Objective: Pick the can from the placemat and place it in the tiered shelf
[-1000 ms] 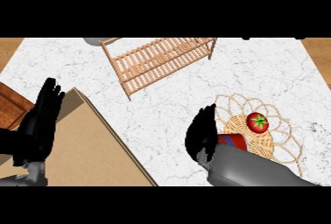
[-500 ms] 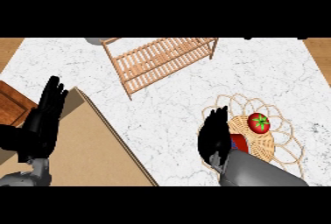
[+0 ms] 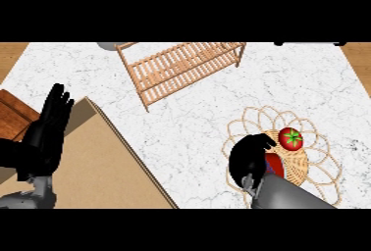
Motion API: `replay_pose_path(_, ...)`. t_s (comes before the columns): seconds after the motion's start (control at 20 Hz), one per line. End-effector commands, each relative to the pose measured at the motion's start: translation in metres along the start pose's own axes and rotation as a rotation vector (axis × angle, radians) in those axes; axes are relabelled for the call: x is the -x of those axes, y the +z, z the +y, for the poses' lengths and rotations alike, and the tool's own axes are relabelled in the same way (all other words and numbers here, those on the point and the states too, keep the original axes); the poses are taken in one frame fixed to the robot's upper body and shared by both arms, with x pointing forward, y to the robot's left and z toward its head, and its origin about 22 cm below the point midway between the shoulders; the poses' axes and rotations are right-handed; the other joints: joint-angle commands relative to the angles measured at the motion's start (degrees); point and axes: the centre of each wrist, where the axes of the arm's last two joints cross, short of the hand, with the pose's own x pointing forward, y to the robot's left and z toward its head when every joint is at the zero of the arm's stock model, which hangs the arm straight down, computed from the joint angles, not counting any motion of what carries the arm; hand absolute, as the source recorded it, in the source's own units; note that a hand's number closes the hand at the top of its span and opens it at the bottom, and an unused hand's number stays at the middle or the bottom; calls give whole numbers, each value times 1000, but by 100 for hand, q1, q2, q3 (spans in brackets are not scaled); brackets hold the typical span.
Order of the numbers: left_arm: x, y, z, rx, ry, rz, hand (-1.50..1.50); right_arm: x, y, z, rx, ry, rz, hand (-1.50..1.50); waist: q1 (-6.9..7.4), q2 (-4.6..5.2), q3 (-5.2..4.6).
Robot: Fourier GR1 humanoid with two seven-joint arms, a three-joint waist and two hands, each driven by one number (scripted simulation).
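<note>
The red can (image 3: 274,164) lies on the round woven placemat (image 3: 313,169) at the lower right, mostly hidden. My right hand (image 3: 249,156) sits against its left side with fingers and thumb curled round it. The wooden tiered shelf (image 3: 181,68) lies at the back centre, well away from that hand. My left hand (image 3: 46,137) rests open with fingers up at the left edge.
A red tomato (image 3: 291,138) lies on the placemat just right of and behind the can. A tan board (image 3: 98,169) slants across the lower left, with a brown wooden piece (image 3: 14,115) beside it. A grey object (image 3: 107,45) peeks behind the shelf.
My right hand's fingers, straight and upright before, have curled in round the can. The left hand has barely moved.
</note>
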Motion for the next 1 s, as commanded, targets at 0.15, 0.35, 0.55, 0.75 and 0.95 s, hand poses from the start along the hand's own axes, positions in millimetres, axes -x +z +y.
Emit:
replay_pose_path(0.15,-2,-5,-11,20,10,-8,0,-12,8,14,83,135,-7,150,-9,35,14)
replay_pose_path(0.35,-9,3,-2,11,-3,-6,0,-2,-4,1,160,-53,-105,150,55,53,21)
replay_pose_path(0.55,-2,1,5,-3,-9,-7,0,2,30,-39,346,-564,-340,150,19,124,63)
replay_pose_path(0.75,5,9,5,-5,-4,-8,0,3,44,-49,421,-900,-509,150,12,73,37)
replay_pose_path(0.95,7,2,-5,-10,-15,-2,0,11,48,-60,486,-1016,-613,150,-37,49,17)
